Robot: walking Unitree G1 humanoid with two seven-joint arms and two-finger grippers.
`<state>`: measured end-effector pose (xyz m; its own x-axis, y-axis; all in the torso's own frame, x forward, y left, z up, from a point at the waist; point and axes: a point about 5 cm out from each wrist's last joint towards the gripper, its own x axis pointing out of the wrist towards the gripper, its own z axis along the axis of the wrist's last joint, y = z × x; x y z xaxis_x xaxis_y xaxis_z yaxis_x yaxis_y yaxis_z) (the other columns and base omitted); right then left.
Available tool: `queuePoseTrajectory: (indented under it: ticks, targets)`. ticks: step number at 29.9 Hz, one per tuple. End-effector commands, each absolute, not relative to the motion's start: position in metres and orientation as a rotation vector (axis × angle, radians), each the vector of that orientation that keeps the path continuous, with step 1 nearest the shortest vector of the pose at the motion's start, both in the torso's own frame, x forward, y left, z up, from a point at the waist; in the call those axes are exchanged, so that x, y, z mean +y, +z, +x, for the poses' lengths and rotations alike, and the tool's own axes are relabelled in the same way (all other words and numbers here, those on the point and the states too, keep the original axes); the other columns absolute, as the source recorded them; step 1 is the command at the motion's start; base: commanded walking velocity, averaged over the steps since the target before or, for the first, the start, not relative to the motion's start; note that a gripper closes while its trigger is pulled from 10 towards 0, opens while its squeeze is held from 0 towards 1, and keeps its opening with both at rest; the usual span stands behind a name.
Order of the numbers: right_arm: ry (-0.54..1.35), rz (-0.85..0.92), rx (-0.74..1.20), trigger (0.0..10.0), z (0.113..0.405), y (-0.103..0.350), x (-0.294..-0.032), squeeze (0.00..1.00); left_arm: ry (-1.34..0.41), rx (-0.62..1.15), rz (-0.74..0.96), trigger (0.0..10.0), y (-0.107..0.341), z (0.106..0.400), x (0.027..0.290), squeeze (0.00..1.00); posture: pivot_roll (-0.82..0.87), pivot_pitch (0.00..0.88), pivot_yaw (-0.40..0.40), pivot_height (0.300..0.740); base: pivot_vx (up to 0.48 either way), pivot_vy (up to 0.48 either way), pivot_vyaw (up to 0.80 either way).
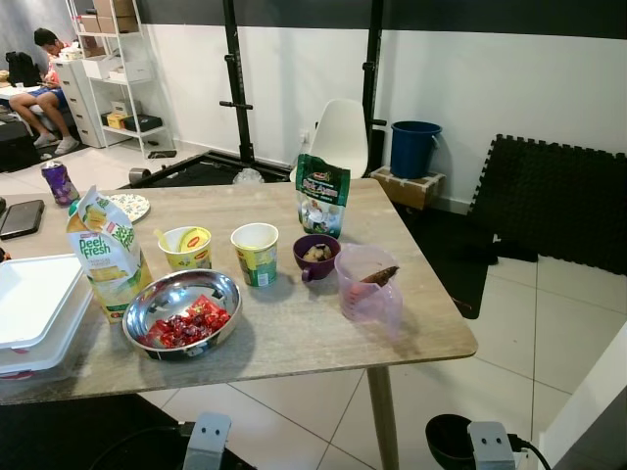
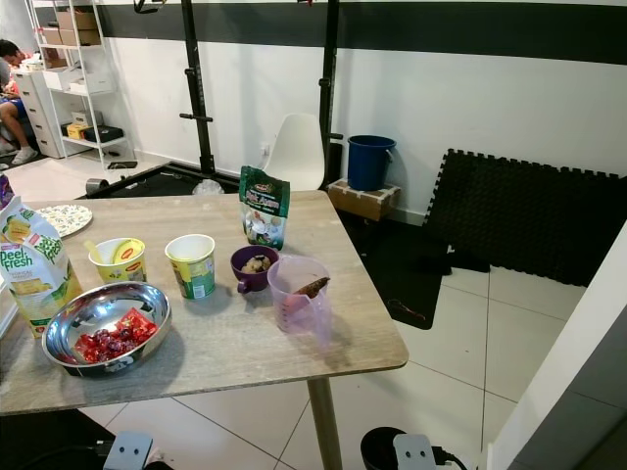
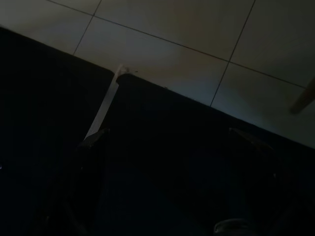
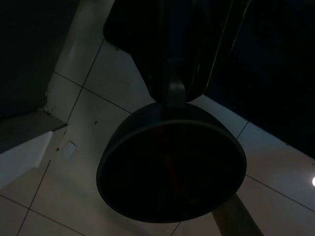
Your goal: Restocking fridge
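Note:
On a wooden table [image 1: 294,338] stand a Peel Fresh juice carton [image 1: 106,257], a steel bowl of red sweets [image 1: 182,313], a yellow cup [image 1: 187,248], a green and white cup [image 1: 256,253], a purple mug of food [image 1: 316,257], a pink clear jug [image 1: 366,284] and a green pouch [image 1: 322,194]. Both arms hang low below the table's near edge, the left arm [image 1: 206,441] and the right arm [image 1: 487,443]. My left gripper [image 3: 167,142] is open over a dark mat and floor tiles, with nothing between its fingers. The right wrist view is dark and looks down on a round black object [image 4: 172,167].
A white lidded box [image 1: 34,308], a phone [image 1: 22,217], a purple can [image 1: 59,182] and a plate [image 1: 127,206] sit at the table's left. Behind it are a white chair [image 1: 338,132], a blue bucket [image 1: 413,147] and black foam mats [image 1: 554,201]. A person [image 1: 44,93] sits far left.

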<state>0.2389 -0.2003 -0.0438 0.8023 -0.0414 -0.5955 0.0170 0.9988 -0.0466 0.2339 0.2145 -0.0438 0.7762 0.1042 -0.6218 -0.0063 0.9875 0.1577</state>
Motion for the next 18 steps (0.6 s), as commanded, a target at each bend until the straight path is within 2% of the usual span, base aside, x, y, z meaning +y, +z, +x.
queuePoseTrajectory:
  ticks: [1, 18]
  targets:
    - [-0.051, -0.023, 0.645, 10.0, 0.2386, -0.0443, -0.2011, 0.0, 0.061, 0.709, 0.159, 10.0, -0.0479, 0.2283, 0.2158, 0.0, 0.03, 0.064, 0.017, 0.74, 0.0, 0.0, 0.0]
    - [-0.065, -0.042, 0.652, 10.0, 0.2399, -0.0431, -0.2056, 0.0, 0.073, 0.704, 0.154, 10.0, -0.046, 0.2312, 0.2172, 0.0, 0.03, 0.058, 0.01, 0.74, 0.0, 0.0, 0.0]
